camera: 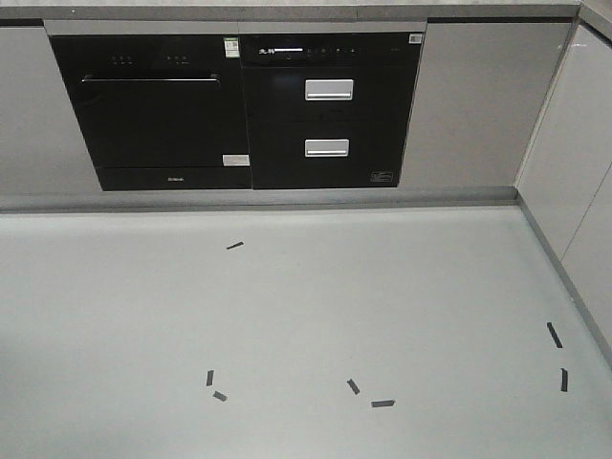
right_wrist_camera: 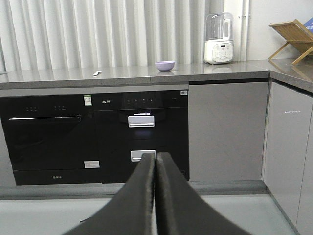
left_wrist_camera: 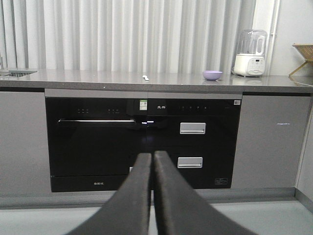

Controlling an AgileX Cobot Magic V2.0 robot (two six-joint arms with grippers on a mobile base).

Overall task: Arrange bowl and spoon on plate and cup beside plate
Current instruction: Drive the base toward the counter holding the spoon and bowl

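The purple bowl [left_wrist_camera: 212, 75] rests on the grey countertop [left_wrist_camera: 98, 78], far ahead of me; in the right wrist view the bowl [right_wrist_camera: 165, 65] sits near the counter's middle. A small pale spoon [left_wrist_camera: 145, 77] lies on the counter left of the bowl, and the right wrist view shows the spoon [right_wrist_camera: 97, 73] too. The plate and cup are out of view. My left gripper [left_wrist_camera: 152, 155] is shut with nothing in it, low in front of the cabinets. My right gripper [right_wrist_camera: 156, 156] is likewise shut and holds nothing.
Black built-in appliances [camera: 239, 110] fill the cabinet front below the counter. A white blender [right_wrist_camera: 218, 39] stands at the counter's right, with a wooden rack [right_wrist_camera: 293, 36] beyond it. Side cabinets [camera: 574, 182] close off the right. Black tape marks [camera: 382, 403] dot the grey floor.
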